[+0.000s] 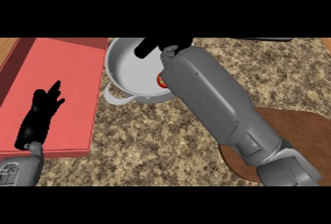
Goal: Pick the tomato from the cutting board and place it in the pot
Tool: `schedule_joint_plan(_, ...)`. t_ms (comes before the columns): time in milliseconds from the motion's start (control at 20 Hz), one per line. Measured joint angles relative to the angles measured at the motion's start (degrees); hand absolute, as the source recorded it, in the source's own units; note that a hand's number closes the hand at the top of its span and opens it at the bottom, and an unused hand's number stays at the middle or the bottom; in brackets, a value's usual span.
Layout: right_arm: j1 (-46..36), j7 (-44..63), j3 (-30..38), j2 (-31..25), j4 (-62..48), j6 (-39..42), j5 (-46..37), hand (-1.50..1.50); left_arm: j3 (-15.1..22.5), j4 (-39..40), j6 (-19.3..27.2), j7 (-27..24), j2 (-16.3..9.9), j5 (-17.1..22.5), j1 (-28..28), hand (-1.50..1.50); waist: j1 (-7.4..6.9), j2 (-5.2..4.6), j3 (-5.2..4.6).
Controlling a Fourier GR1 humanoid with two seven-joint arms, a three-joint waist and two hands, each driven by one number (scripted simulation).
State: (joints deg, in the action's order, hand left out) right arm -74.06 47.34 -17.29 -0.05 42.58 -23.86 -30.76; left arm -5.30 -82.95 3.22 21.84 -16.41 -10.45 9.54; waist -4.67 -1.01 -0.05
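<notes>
Right hand [155, 45] sits over the far rim of the pot [129, 72], forearm crossing the pot's right side; whether its fingers are spread or closed cannot be told from this angle. Tomato [161, 80] shows as a small red patch inside the pot at its right wall, mostly hidden by the right forearm, apart from the right hand; contact with the pot floor cannot be told. Left hand [40, 114] rests over the red tray at left, fingers straight and slightly spread, holding nothing; speckled surface [155, 140] carries a brown cutting board at right.
</notes>
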Motion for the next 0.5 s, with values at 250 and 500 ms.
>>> schedule_joint_plan(250,0.1,-5.2,2.1,0.0,-0.2,-12.8,3.1,-1.50,-0.3,0.6,0.2,-0.6,0.1,-0.4,-0.2,0.00,0.59,0.05,0.05)
schedule_joint_plan(500,2.3,-9.5,4.3,-0.2,0.3,-21.7,3.4,-1.50,-1.4,-0.6,0.2,-0.7,-0.3,-0.1,-2.4,0.00,2.27,0.60,0.07)
